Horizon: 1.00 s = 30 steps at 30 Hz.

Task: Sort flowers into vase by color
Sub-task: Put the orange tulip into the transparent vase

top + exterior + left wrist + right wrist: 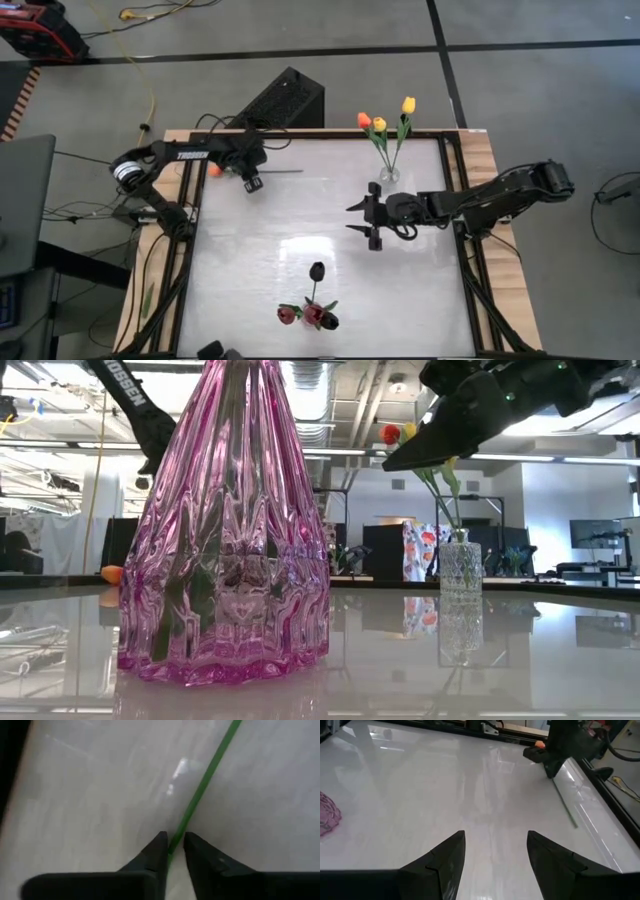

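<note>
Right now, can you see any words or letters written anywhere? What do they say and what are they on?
"TROSSEN": white letters on the dark left robot arm, seen from above.
"OSSEN": the same word, its start cut off by the picture's edge, on the dark arm in the table-level view.
Nothing else reads: the tall pink ribbed glass vase and the small clear glass vase carry no writing, and any signs in the room behind are too small.

— What did we see around the glossy white tabletop (pixel 300 230)?

— We saw grey concrete floor (pixel 520 90) crossed by dark tape lines (pixel 445 60), plus a yellow cable (pixel 150 95).

— And beyond?

— We saw exposed ceiling ducts (pixel 330 400) and a black cabinet (pixel 382 552).
</note>
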{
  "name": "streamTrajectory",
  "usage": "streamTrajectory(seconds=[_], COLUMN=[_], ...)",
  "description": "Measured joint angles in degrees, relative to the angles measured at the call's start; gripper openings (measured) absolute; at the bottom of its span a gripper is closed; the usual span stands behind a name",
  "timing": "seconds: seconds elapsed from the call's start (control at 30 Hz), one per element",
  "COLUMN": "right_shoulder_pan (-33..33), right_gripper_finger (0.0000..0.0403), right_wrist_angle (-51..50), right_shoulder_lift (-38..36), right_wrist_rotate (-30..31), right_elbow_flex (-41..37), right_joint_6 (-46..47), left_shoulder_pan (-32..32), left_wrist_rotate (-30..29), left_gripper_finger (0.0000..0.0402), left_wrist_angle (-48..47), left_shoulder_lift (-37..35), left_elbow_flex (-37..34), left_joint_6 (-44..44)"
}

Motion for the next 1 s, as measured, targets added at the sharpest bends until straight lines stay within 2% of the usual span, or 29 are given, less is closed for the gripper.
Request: streamTrajectory(seconds=[0.1,0.27,0.37,0.47,0.53,0.63,0.8,1.0], right_shoulder_pan=[-0.25,0.42,1.49,3.09,4.36,6.6,9.09,8.04], right_gripper_finger=[0.0239,0.0239,0.0239,0.0239,0.0239,0.0239,0.0239,0.0239], right_wrist_angle=[0.15,0.11,0.0,0.12,0.09,2.05,10.64,11.13], right_shoulder_lift=[0.0,0.0,0.0,0.74,1.9,4.52,10.23,17.06], right_wrist_rotate=[0.05,0.08,0.07,0.15,0.66,5.19,19.9,21.67], right_elbow_flex=[0.0,0.0,0.0,0.0,0.0,0.0,0.02,5.09], right_joint_6=[0.02,1.27,1.04,-4.42,-9.47,-17.75,-29.06,-32.44], left_shoulder_pan=[1.25,2.66,1.8,0.63,-1.54,-6.72,-15.68,-23.83], left_wrist_rotate=[4.1,13.05,26.54,41.51,46.64,46.98,45.56,44.16], left_gripper_finger=[0.0011,0.0002,0.0,0.0,0.0,0.0,0.0,0.0], left_wrist_angle=[-2.97,-4.37,-4.86,-2.94,-1.26,0.33,4.65,16.32], left_shoulder_lift=[0.56,0.7,-0.21,-1.4,-1.68,-2.09,-2.07,-1.86], left_elbow_flex=[1.86,5.12,6.66,7.64,7.6,7.6,7.58,7.62], left_joint_6=[-1.49,-9.45,-14.43,-20.87,-26.02,-33.08,-41.58,-52.88])
